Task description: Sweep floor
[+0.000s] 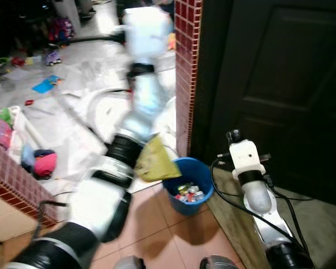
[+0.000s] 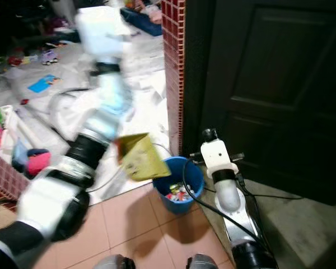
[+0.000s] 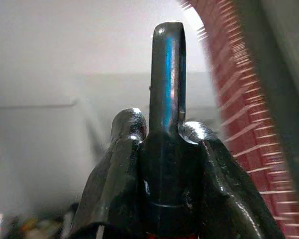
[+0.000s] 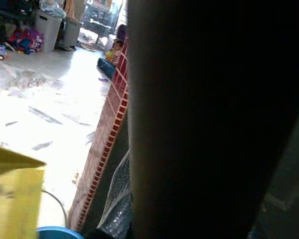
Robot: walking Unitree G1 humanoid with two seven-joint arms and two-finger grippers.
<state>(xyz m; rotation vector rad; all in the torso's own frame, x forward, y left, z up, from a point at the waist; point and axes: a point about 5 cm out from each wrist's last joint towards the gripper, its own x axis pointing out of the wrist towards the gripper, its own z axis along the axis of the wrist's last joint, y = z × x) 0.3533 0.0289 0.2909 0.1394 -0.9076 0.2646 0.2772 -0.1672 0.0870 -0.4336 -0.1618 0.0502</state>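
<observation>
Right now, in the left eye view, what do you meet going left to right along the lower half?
Pink toy → left arm → yellow dustpan → blue bucket → right arm → dark door.

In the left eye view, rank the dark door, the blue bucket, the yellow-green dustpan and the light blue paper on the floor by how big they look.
Largest to smallest as they appear:
1. dark door
2. blue bucket
3. yellow-green dustpan, close to the bucket in apparent size and partly hidden by the left arm, so that order is unsure
4. light blue paper, though it lies farther away
</observation>
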